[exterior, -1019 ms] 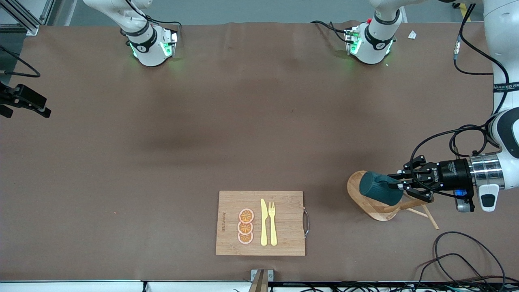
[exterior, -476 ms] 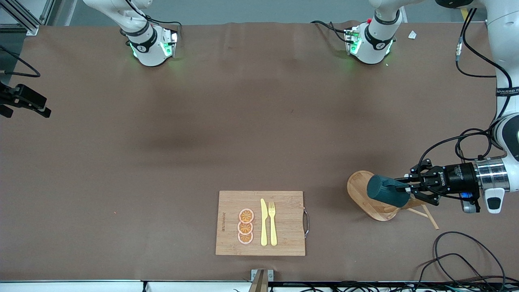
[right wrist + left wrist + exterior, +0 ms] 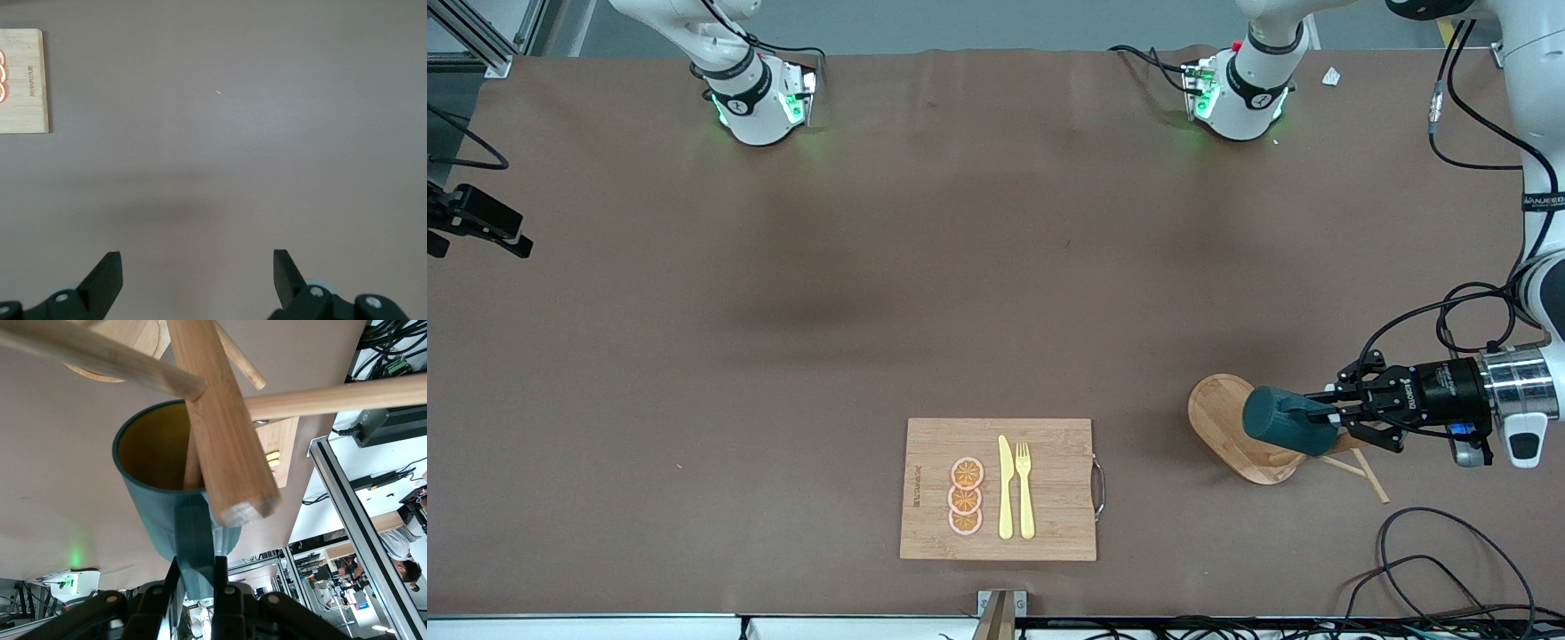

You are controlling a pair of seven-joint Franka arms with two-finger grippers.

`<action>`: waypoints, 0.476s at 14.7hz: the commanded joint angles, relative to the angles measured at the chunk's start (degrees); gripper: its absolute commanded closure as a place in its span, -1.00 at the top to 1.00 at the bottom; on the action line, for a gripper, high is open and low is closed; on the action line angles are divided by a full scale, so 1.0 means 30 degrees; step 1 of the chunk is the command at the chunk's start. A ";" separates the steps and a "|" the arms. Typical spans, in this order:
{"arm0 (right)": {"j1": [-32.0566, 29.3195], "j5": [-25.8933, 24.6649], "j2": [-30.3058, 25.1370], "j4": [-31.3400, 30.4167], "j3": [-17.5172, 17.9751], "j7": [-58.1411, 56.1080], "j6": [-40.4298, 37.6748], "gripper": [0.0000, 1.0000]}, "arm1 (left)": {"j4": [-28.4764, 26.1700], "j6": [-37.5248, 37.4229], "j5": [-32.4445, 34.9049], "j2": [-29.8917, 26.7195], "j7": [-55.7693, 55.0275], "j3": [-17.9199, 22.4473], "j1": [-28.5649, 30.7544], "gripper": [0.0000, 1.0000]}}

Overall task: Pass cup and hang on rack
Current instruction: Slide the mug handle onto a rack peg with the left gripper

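The dark teal cup (image 3: 1282, 424) lies on its side in the air over the wooden rack (image 3: 1218, 418), near the left arm's end of the table. My left gripper (image 3: 1327, 415) is shut on the cup's handle (image 3: 194, 540). In the left wrist view the cup's (image 3: 150, 497) yellowish mouth faces the rack's thick post (image 3: 220, 433), and a thin peg (image 3: 191, 463) reaches into that mouth. Other pegs (image 3: 100, 357) cross above the cup. My right gripper (image 3: 197, 267) hangs open high over bare brown table, with nothing between its fingers.
A bamboo cutting board (image 3: 1049, 533) with three orange slices (image 3: 966, 496), a yellow knife (image 3: 1005, 489) and a fork (image 3: 1024, 489) lies near the front edge at mid-table. Black cables (image 3: 1432, 560) loop by the front corner at the left arm's end.
My left gripper has carried the cup lower and toward the left arm's end of the table, closer to the rack's post. Its grip on the handle is unchanged.
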 commanded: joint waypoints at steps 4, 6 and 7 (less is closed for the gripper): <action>-0.0683 -0.0200 0.0008 -0.0133 0.0246 -0.0606 0.0065 1.00 | 0.0231 -0.0230 -0.0431 0.0206 -0.0035 -0.0117 0.0314 -0.95; -0.0712 -0.0200 0.0008 -0.0104 0.0246 -0.0667 0.0095 1.00 | 0.0231 -0.0230 -0.0461 0.0381 -0.0035 -0.0117 0.0343 -0.84; -0.0683 -0.0200 0.0008 -0.0104 0.0246 -0.0667 0.0095 1.00 | 0.0231 -0.0230 -0.0432 0.0411 0.0110 -0.0117 0.0343 -0.78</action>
